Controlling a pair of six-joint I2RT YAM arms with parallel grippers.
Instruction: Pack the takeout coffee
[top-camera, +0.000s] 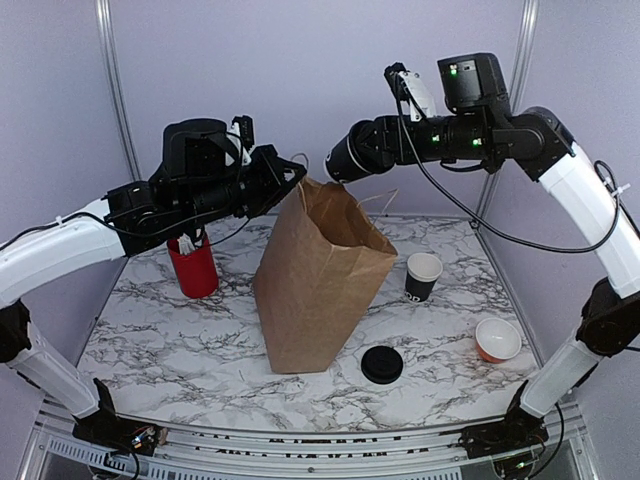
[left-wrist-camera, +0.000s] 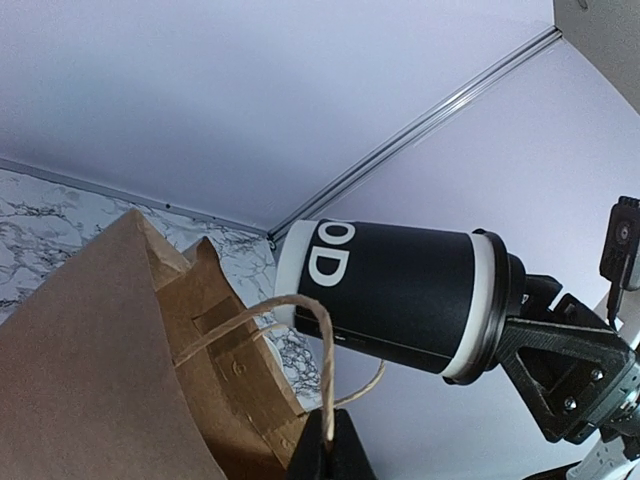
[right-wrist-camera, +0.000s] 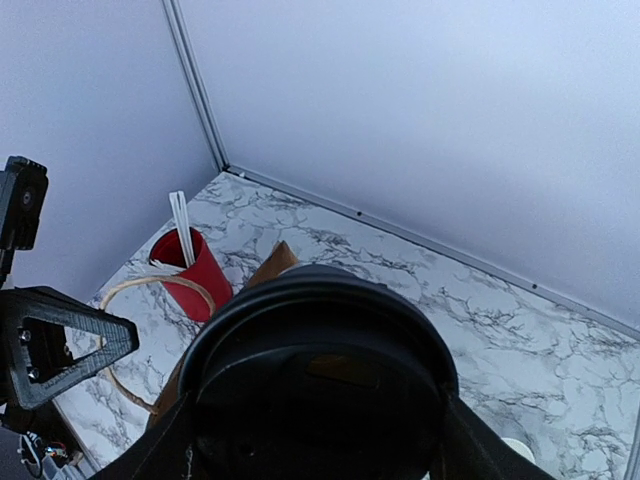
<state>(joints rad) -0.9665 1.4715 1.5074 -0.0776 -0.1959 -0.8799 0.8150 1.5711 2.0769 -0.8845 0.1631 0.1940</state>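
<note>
Now, at ten o'clock, holding the paper bag (top-camera: 320, 270) by its string handle (left-wrist-camera: 326, 360) with the left gripper (left-wrist-camera: 328, 448), pinched shut. At twelve o'clock, takeout coffee (left-wrist-camera: 400, 290) sideways above the bag's top, clamped at its lid end by the right gripper (top-camera: 378, 143). Likely light, squashy; squeeze gently near the stiff rim.

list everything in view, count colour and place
takeout coffee: 1, black, lidded, held sideways over the paper bag
paper bag: 1, brown, standing mid-table
holder: 1, red, white sticks inside, left of bag
open cup: 1, black, white inside, right of bag
flat lid: 1, black, in front of bag
small cup: 1, orange, white inside, near right
table: 1, white marble
left gripper: 1, black, shut on bag handle
right gripper: 1, black, gripping the takeout coffee
</note>
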